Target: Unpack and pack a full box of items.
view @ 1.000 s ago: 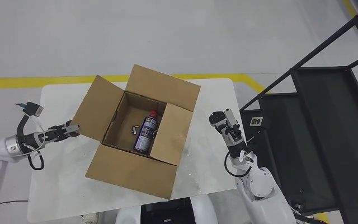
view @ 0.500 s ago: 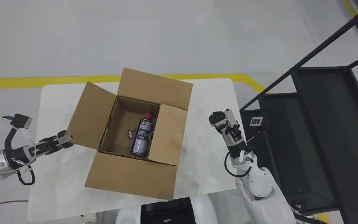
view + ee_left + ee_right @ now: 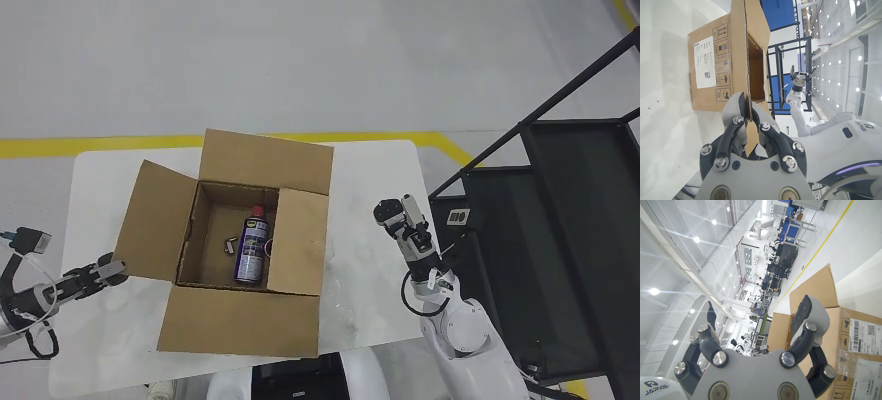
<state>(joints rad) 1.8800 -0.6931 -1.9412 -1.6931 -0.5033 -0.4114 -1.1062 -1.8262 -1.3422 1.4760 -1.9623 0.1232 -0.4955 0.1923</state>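
View from above: the cardboard box [image 3: 240,320] stands on the white bench [image 3: 370,200], three flaps folded outward and the right one folded in over part of the opening. On its floor I see a spray can [image 3: 251,250] with a red cap lying on its side, and a small metal piece [image 3: 229,243] just beside it, nearer the left wall.

Left arm: my left claw [image 3: 112,268] sits at the outer edge of the box's left flap [image 3: 155,222]. In the left wrist view the claw [image 3: 748,106] is pinched narrow on that flap's corrugated edge, one pad on each face of the cardboard. The printed side wall of the box [image 3: 715,66] lies beyond it.

Right arm: my right claw [image 3: 405,215] is near the bench's right edge, well apart from the box and pointing upward. In the right wrist view its fingers are spread wide with nothing between them [image 3: 759,306]; the labelled box wall [image 3: 848,332] shows behind one finger.

A dark metal rack [image 3: 580,250] stands to the right of the bench.
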